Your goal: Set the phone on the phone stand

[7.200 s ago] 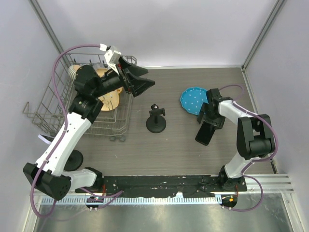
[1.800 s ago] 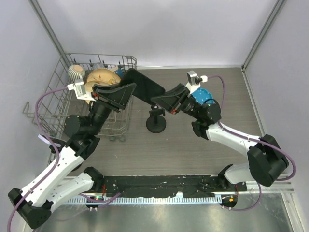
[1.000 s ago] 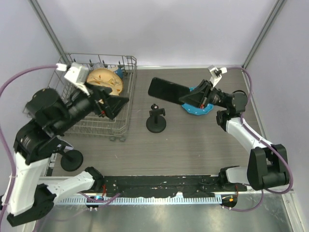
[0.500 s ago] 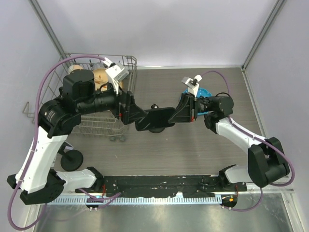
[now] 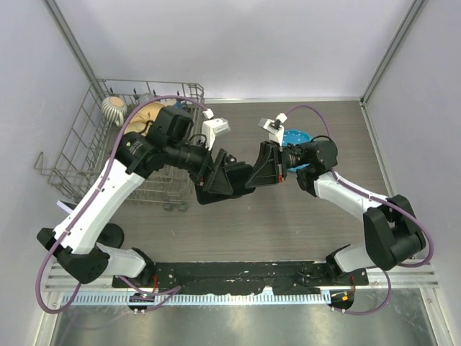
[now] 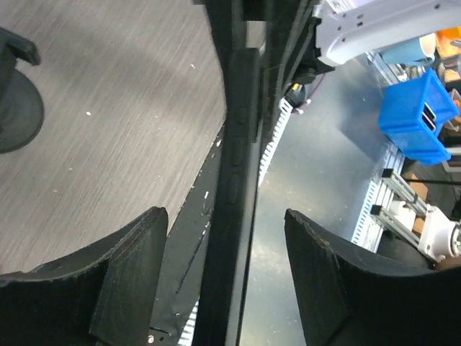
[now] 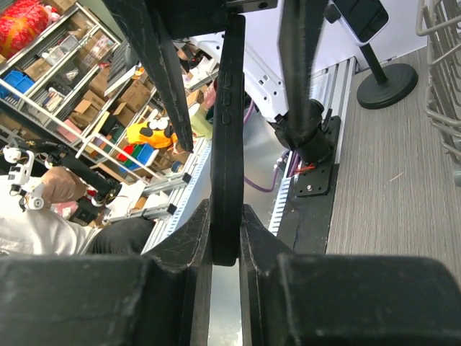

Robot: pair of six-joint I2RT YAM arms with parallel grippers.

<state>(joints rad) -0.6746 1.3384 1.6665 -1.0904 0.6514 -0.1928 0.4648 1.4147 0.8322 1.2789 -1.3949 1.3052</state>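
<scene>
Clearly the main danger now is a dropped phone [image 7: 227, 137]. It hangs in the air over the middle of the table [image 5: 288, 216], not yet on the phone stand [image 6: 16, 101], whose round base shows only at the edge of the left wrist view, apart from the phone; from above, the grippers cover it. The right gripper [image 7: 225, 216] has its two fingers pressed on the flat faces of the phone and carries it alone. The left gripper [image 6: 223, 216] has its jaws apart, one on each side of the other end, with a gap on both sides, so it holds nothing. If the right one lets go before the left one has a firm grip, I think the phone will fall on the table. If the left jaws meet it off centre, they could twist it in the right fingers. Both wrists are also crowded above the stand, so a low move may knock it over. The left arm rises beside the dish rack [image 5: 115, 144] and bends toward the right, the right arm stretches low to the left, and the two grippers face each other.
</scene>
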